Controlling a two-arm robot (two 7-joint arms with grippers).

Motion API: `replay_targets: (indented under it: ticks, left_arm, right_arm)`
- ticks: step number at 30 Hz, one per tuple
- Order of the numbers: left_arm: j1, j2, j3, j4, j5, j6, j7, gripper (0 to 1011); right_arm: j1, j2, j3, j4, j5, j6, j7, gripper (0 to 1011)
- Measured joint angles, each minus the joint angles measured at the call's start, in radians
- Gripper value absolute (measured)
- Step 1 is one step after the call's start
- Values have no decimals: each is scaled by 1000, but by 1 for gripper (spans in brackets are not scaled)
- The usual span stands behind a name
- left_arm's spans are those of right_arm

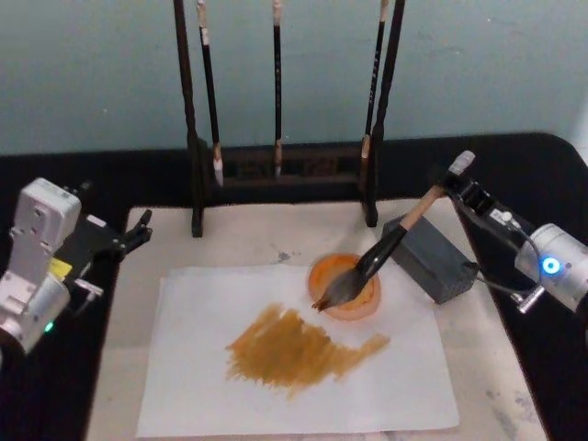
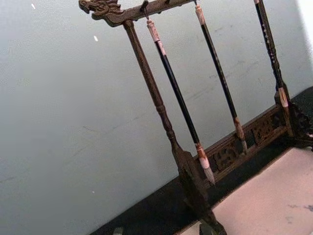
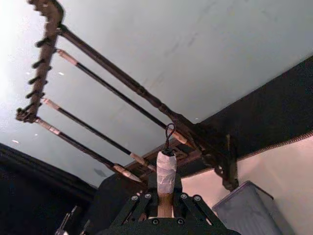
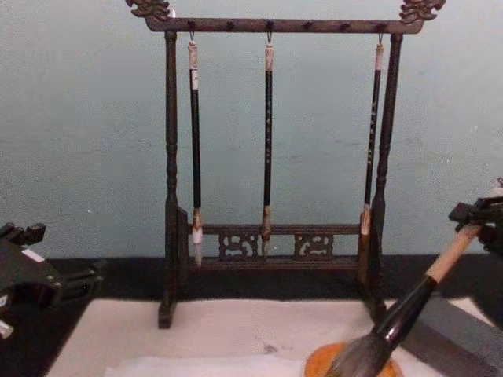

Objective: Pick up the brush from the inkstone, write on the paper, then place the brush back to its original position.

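Note:
The brush [image 1: 381,253] slants with its grey-black bristles in the round orange ink dish [image 1: 360,299] and its tan handle passing over the dark grey inkstone block [image 1: 432,257]. My right gripper [image 1: 459,184] is shut on the handle just below its whitish top end; in the right wrist view the taped end and loop [image 3: 165,171] stick up between the fingers. The white paper [image 1: 202,386] lies in front of the dish and carries a broad orange-brown smear [image 1: 294,349]. My left gripper [image 1: 140,231] is parked at the table's left edge, open and holding nothing.
A dark wooden rack [image 1: 285,170] with three thin hanging brushes [image 4: 268,141] stands along the back of the beige felt mat [image 1: 496,367]. Black tabletop surrounds the mat, and a pale wall rises behind.

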Motion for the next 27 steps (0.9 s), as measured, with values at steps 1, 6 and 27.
replay_targets:
  ticks: [1,6,27]
  left_arm:
    - [0,0,0,0,0,0,0,1010]
    - [0,0,0,0,0,0,0,1010]
    - [0,0,0,0,0,0,0,1010]
  right_arm:
    - [7,-1,-3,10,1,0,-1,155]
    - [50,-3,-22,63,6,0,-7,155]
    - [173,9,-84,248,35,-7,9,155]
